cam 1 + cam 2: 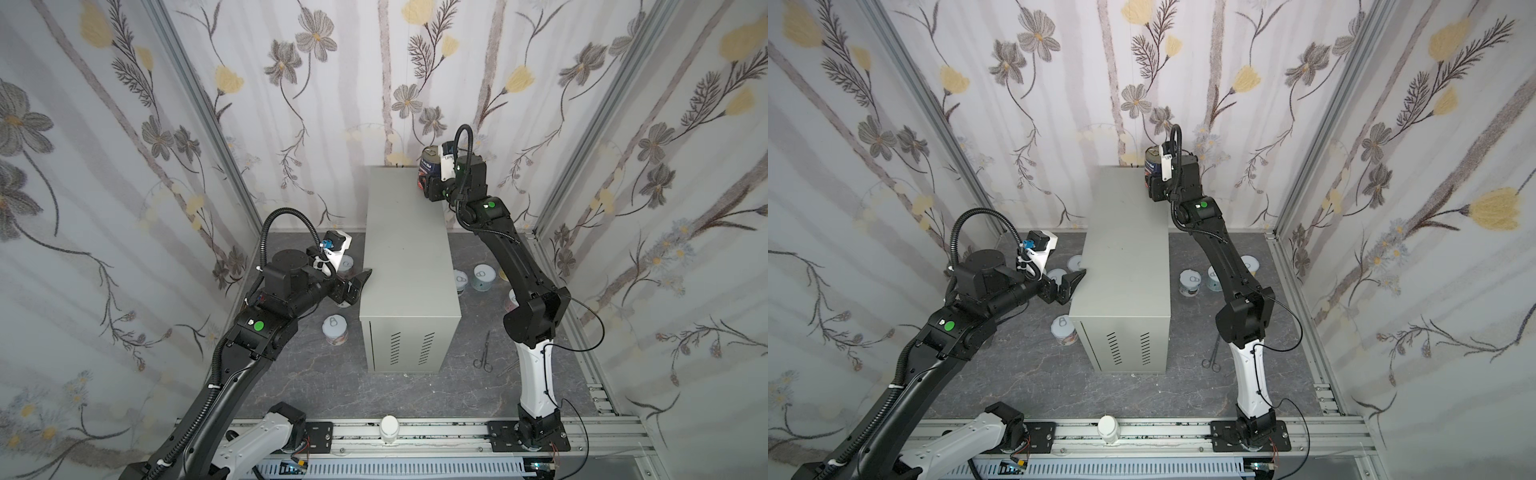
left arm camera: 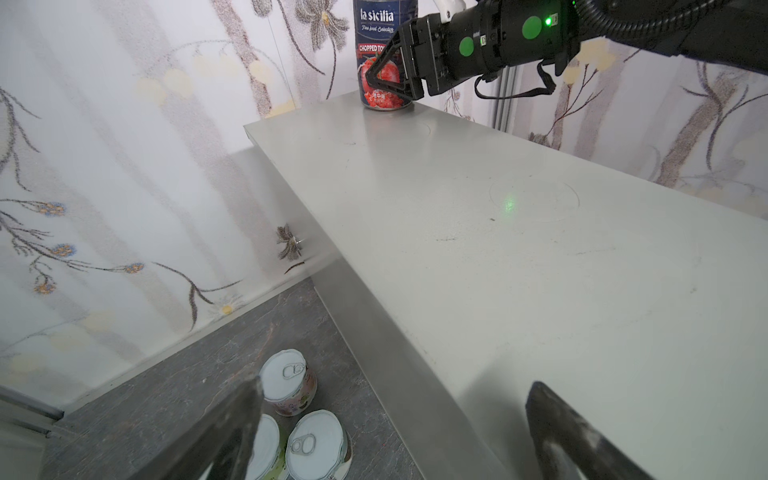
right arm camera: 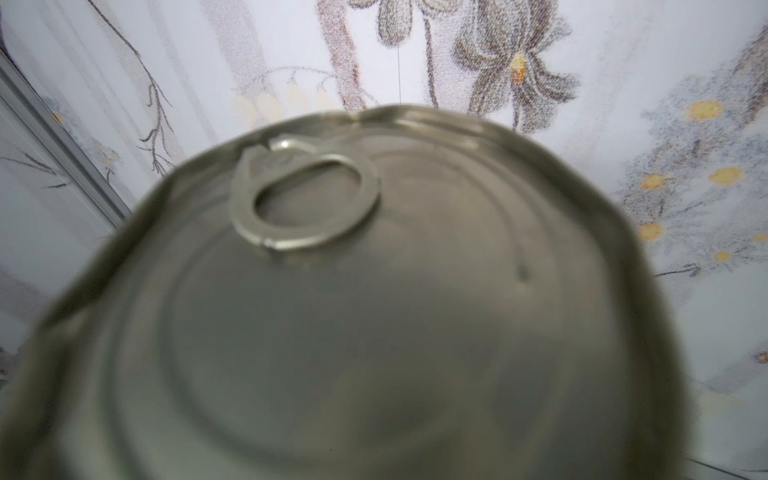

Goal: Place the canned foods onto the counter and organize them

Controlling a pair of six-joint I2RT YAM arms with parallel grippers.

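Left wrist: tall can (image 2: pixel 376 41) upright on counter (image 2: pixel 498 257), R jaws pinching it, L jaws spread.

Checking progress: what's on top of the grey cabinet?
Only the tall chopped-tomato can, upright at the grey cabinet's far right corner, held by the right gripper. The spot under the can is hidden.
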